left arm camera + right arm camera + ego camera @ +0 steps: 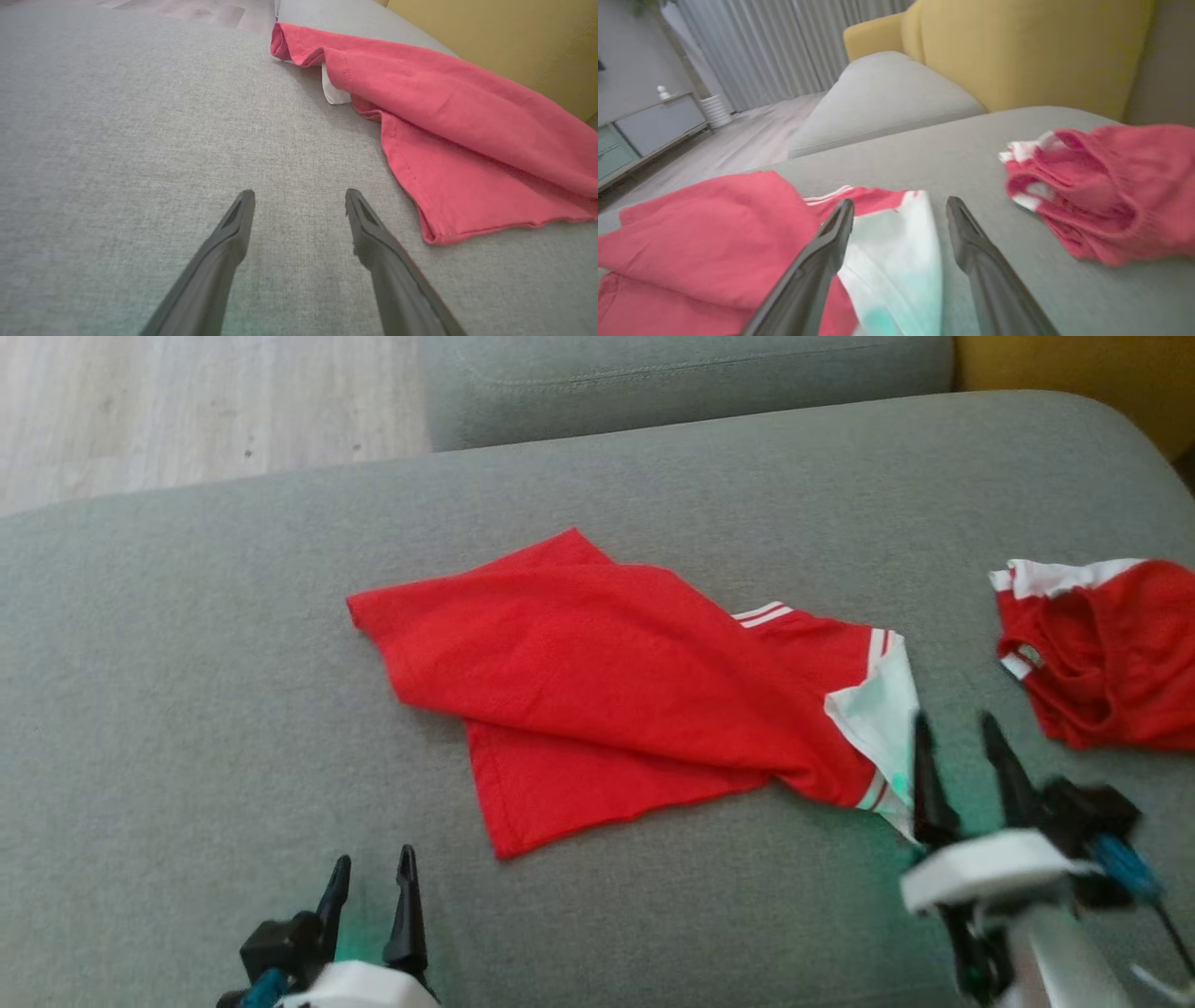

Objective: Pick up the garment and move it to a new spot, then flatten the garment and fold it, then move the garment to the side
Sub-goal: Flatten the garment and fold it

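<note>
The left gripper (373,857) is held low over the grey sofa seat (187,691), its two dark fingers spread wide with nothing between them. The red garment (607,681) lies ahead of it and to its right, loosely folded on the seat. In the left wrist view the nearest hemmed corner is seen near the right finger's tip but apart from it. Bare grey fabric is seen straight ahead of this gripper, and nothing is set in its path.

The right gripper (955,721) is blurred in the head view, but in its own wrist view the fingers are seen well parted and nothing is gripped. The garment's white sleeve end (896,252) lies below and between the fingers; whether it is touched cannot be told. The red body of the garment is spread to the left of this gripper. To its right, apart from the first garment, a second red piece (1102,653) with white trim is bunched on the same seat. Beyond the gripper another grey cushion (882,93) and a yellow backrest (1041,51) are seen. A pale wooden floor (187,411) and grey curtains (784,42) are seen further off to the left.
</note>
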{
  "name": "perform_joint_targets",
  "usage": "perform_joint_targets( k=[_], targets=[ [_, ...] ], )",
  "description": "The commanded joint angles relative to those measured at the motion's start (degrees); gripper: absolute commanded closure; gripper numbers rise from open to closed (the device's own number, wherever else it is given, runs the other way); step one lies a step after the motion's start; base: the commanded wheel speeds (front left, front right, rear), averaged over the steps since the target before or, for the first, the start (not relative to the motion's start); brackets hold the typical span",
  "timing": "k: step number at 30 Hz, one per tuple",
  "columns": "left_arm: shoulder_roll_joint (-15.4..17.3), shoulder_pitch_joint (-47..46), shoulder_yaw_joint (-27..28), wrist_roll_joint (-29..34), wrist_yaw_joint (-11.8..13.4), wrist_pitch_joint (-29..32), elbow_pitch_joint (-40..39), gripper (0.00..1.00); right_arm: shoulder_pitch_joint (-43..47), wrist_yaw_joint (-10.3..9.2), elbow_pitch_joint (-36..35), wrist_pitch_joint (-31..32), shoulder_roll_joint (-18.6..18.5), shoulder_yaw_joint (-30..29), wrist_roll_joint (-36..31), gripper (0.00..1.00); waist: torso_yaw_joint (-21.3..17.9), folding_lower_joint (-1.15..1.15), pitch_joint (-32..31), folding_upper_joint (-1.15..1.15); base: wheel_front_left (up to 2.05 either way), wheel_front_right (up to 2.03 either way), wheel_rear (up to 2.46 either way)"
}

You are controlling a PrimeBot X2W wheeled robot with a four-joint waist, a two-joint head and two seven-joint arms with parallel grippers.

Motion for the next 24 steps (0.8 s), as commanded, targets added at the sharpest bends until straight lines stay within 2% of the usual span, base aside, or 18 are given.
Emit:
perform_joint_targets(
  k=[1,6,11,23,24],
  targets=[
    [0.48,-2.16,1.15,0.16,-0.06,-0.31,-0.92,0.00,-3.51,-0.04,-0.67,-0.37,-0.30,2.17,-0.67,0.00,0.73,0.00,0.18,0.00,0.00,0.00,0.00],
    [0.48,-2.13,-0.02,-0.94,-0.08,-0.31,-0.49,0.00,-7.93,-0.04,6.36,-0.37,-0.30,4.85,-4.93,0.00,3.10,0.00,0.63,0.00,0.00,0.00,0.00],
    [0.48,-1.87,-0.39,-1.31,0.00,-0.31,-0.39,0.00,-9.50,-0.04,11.58,-0.37,-0.30,3.02,-7.57,0.00,4.60,0.00,1.13,0.00,0.00,0.00,0.00],
    [0.48,-2.69,-0.48,-1.63,-0.24,-0.31,-0.26,0.00,-11.43,-0.04,14.45,-0.37,-0.30,-0.60,-9.41,0.00,5.10,0.00,2.10,0.00,0.00,0.00,0.00],
    [0.48,-2.75,-0.48,-1.67,-0.28,-0.31,-0.25,0.00,-11.53,-0.04,14.52,-0.37,-0.30,-0.76,-9.42,0.07,5.12,0.00,2.14,0.00,0.00,0.00,0.00]
  ],
)
